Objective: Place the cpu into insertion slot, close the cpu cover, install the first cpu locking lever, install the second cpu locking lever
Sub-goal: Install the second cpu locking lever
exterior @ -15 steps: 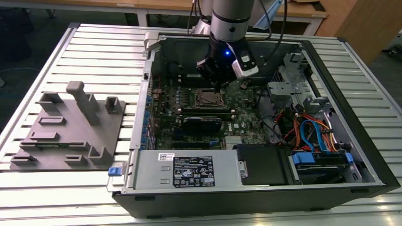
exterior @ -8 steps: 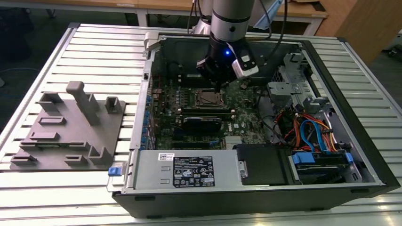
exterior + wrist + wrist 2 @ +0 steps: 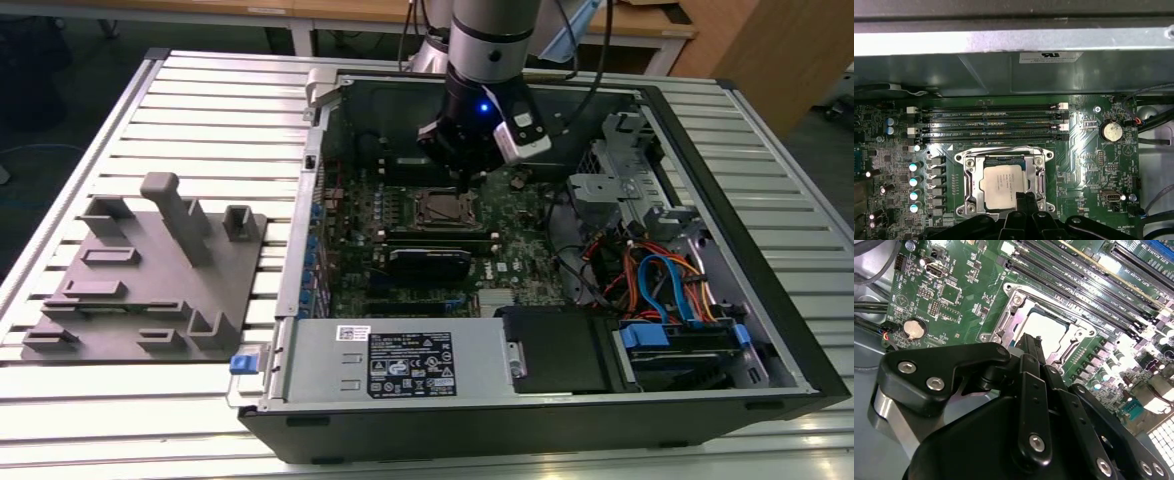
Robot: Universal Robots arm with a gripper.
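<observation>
Hanging over the open computer case (image 3: 747,330), the gripper (image 3: 1026,197) is seen with its narrow fingers drawn together into a single tip and nothing held between them. The cpu (image 3: 1004,182) is found already seated in the insertion slot (image 3: 968,165) on the green circuit board (image 3: 1084,165), its silver top showing through the metal frame of the cpu cover (image 3: 1040,175), which appears to be lowered flat around the chip. The fingertips (image 3: 1030,347) are placed at one edge of the socket, just beside the chip, so that the chip lies directly ahead of and below the tip. Whether the tip is touching the frame or a locking lever cannot be told, the contact point being hidden by the fingers themselves. The long black memory slots (image 3: 989,122) are found on the far side of the socket from the gripper.
</observation>
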